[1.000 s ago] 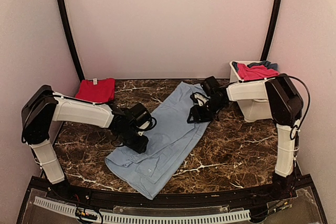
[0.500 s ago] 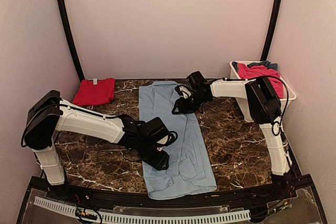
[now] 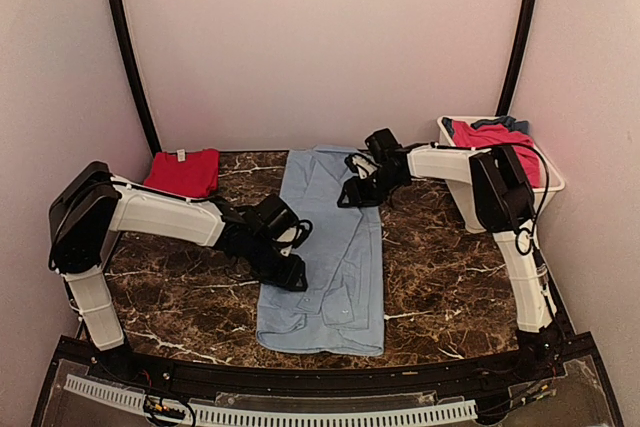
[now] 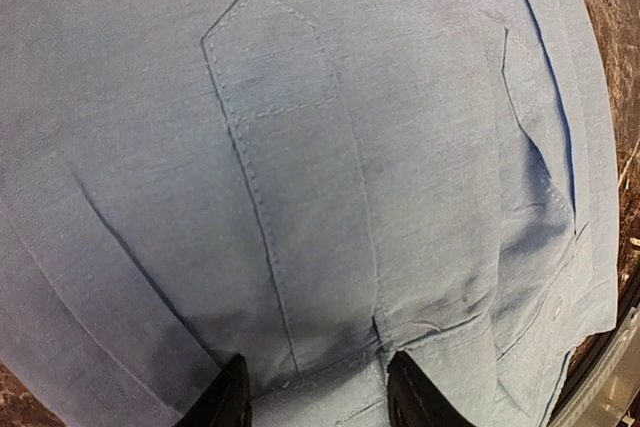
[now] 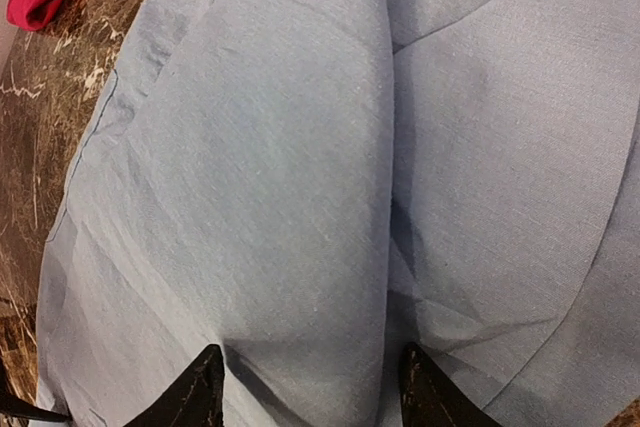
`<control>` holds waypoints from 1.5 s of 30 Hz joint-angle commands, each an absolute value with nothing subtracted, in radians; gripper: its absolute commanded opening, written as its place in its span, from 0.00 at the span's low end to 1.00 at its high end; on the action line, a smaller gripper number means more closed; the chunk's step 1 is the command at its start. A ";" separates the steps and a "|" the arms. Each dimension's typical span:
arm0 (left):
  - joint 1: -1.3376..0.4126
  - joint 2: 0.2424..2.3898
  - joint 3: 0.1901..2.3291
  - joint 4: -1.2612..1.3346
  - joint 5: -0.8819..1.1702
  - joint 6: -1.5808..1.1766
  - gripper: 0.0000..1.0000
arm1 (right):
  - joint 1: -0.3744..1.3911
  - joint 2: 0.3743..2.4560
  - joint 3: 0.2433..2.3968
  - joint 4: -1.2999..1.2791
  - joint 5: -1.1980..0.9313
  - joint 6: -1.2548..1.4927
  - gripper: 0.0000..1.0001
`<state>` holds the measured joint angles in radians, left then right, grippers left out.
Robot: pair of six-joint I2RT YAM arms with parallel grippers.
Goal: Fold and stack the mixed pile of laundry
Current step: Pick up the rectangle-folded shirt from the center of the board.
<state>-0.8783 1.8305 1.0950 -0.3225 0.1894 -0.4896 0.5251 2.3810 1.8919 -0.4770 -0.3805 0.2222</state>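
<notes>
**Laundry lot: shirt laid out, both claws part open**

Light-blue shirt (image 3: 330, 247): flat, lengthwise at table centre.
Left gripper (image 3: 293, 275): at the shirt's 9 o'clock edge, part open on the cloth.
Right gripper (image 3: 352, 195): at its 1 o'clock edge, part open on the cloth.
Red garment (image 3: 182, 171): folded, 10 o'clock.
Pink-red piece (image 3: 490, 137) and darker blue piece (image 3: 508, 123): in the white tub (image 3: 500, 209), 2 o'clock.

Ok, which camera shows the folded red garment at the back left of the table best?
Top external: the folded red garment lies whole and unobstructed at the table's back left. The right wrist view catches only a sliver in its top-left corner. The left wrist view shows none, just the light-blue shirt.
</notes>
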 commanded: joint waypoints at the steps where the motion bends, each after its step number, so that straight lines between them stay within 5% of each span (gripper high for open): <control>1: -0.867 1.847 1.067 -0.377 0.171 -0.454 0.46 | 0.511 2.427 1.943 -0.534 -0.334 0.222 0.57; 10: -0.867 1.743 1.143 -0.472 0.088 -0.418 0.55 | 0.491 2.315 1.936 -0.517 -0.390 0.233 0.62; 16: -0.842 1.582 1.216 -0.496 0.040 -0.403 0.97 | 0.491 2.105 1.898 -0.543 -0.409 0.205 0.74; 18: -0.831 1.547 1.237 -0.504 0.040 -0.395 0.99 | 0.491 2.047 1.881 -0.548 -0.407 0.193 0.78; 23: -0.798 1.438 1.258 -0.510 0.016 -0.414 0.99 | 0.490 1.914 1.838 -0.582 -0.416 0.180 0.98; 31: -0.745 1.128 1.009 -0.311 -0.078 -0.542 0.99 | 0.346 1.615 1.532 -0.462 -0.638 0.331 0.99; 37: -0.741 1.052 0.861 -0.400 0.121 -0.624 0.98 | 0.377 1.412 1.242 -0.482 -0.688 0.363 0.99; 45: -0.744 0.956 0.571 -0.352 0.316 -0.841 0.70 | 0.597 1.197 0.797 -0.355 -0.616 0.596 0.90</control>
<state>-0.7437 0.9764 0.6540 -0.3576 0.1776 -0.7231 0.5190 1.2476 0.9329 -0.4427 -0.6453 0.4576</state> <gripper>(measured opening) 0.766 0.916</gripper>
